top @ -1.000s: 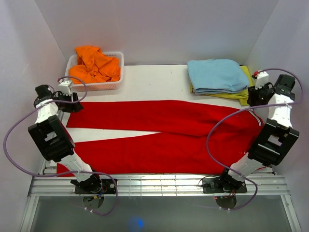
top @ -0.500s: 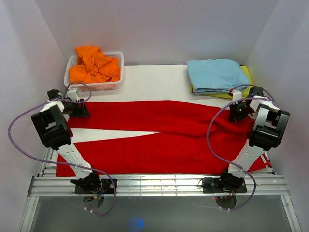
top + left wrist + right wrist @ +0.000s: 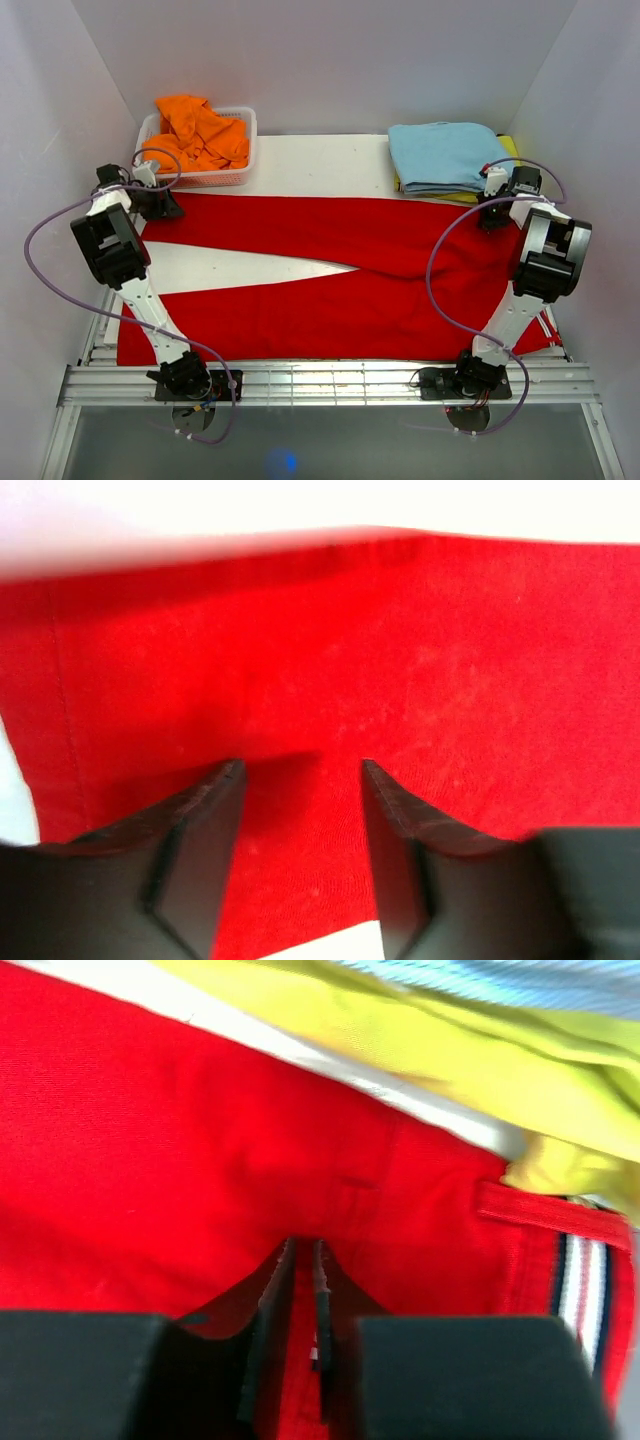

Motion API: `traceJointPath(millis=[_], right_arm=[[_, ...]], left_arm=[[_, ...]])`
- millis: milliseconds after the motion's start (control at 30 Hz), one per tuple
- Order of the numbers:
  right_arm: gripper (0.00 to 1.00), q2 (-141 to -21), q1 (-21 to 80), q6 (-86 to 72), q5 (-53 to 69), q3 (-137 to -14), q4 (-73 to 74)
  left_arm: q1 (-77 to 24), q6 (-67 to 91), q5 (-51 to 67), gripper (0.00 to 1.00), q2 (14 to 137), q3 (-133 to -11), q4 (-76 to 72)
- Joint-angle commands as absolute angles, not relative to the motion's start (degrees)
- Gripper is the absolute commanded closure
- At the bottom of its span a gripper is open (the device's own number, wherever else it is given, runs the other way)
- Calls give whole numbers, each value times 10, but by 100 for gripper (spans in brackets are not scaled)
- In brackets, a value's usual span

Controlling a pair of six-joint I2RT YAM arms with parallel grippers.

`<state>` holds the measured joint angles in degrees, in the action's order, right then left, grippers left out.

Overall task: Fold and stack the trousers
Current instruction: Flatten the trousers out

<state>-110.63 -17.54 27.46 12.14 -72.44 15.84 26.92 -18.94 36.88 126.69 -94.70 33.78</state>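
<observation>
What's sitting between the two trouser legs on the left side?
Nothing lies there. The top external view shows only a bare white wedge of table between the legs of the trousers.

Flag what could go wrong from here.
The left gripper has its fingers apart over the trousers, so the leg end could slip free.
The right gripper pinches the waist right beside the yellow cloth and could drag it along.
The legs lie splayed, so a fold may come out skewed.

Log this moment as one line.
trousers: spread out, unfolded | left gripper: open over far leg hem | right gripper: shut on waist edge
</observation>
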Motion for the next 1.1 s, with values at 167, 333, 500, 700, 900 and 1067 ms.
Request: traceJointPath(millis=[167,333,500,700,900,1067], right_arm=[[41,-979,-181,296,165,-761,244],[19,-876,-190,399,168,-757,338],[28,-810,-193,530,164,-730,463],[45,-763,-193,605,128,-607,541],[59,-755,-200,637,70,-476,498],[63,-781,-201,620,68,-417,450]], left_arm=[[279,-285,360,27,1162,-939,429],[313,-430,394,23,1029,-854,575],[352,-611,354,26,955,-728,708],[379,-616,237,29,884,-563,637],[379,-559,172,32,930,-516,518],[372,-477,198,35,1070,-597,487]])
